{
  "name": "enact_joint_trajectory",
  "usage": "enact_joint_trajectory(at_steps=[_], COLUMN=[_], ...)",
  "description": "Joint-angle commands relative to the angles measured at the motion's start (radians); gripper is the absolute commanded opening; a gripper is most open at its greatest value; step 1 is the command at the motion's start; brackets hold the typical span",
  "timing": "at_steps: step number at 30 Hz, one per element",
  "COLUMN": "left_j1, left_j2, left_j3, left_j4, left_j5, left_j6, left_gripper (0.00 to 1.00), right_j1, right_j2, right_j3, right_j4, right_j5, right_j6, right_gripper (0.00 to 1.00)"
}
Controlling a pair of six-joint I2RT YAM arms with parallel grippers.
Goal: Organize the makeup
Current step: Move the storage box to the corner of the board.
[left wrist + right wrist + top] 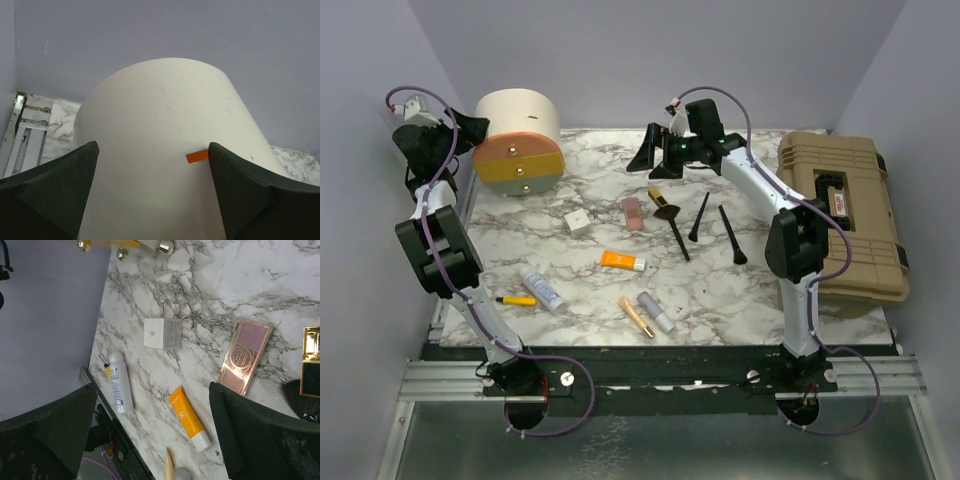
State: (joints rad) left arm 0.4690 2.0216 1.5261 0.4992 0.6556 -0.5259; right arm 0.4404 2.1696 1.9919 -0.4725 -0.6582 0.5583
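Note:
The makeup lies scattered on the marble table (740, 290): white cube (579, 222), pink palette (633, 212), orange tube (622, 262), whitish tube (542, 289), yellow pen (517, 300), gold tube (636, 316), lilac tube (656, 311) and thin black brushes (701, 217). My left gripper (470, 128) is at the back left, its jaws wide open (153, 147) against the cream side of the round case (165, 150). My right gripper (665, 155) hangs open (152, 390) above the table's back middle. Below it lie the cube (163, 333), palette (245, 355) and orange tube (189, 419).
The cream-and-orange round case (518, 140) stands upright at the back left corner. A big tan toolbox (845, 215), shut, fills the right side. Purple walls close in the back and sides. A metal rail (660, 375) runs along the near edge.

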Motion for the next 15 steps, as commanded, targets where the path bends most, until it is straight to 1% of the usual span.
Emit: enact_joint_trajectory(at_steps=[1,5,9,15], left_j1=[-0.042,-0.056,-0.072,-0.123], left_j2=[0.025,0.017,0.020,0.011], left_j3=[-0.056,-0.077,-0.082,-0.116], left_j4=[-0.056,-0.057,-0.059,-0.063], left_j5=[0.165,0.181,0.206,0.224], left_j6=[0.014,0.022,0.016,0.033], left_gripper=[0.92,0.89,0.85,0.85], right_j1=[0.005,0.004,0.004,0.005], right_j2=[-0.076,-0.110,-0.107,-0.112], right_j3=[-0.041,-0.089,-0.081,-0.090], right_j4=[-0.034,-0.013,-0.019,-0.007], right_j5=[0.040,0.058,0.055,0.063], right_j6=[-0.031,-0.035,-0.034,-0.022], right_gripper=[1.00,1.00,1.00,1.00])
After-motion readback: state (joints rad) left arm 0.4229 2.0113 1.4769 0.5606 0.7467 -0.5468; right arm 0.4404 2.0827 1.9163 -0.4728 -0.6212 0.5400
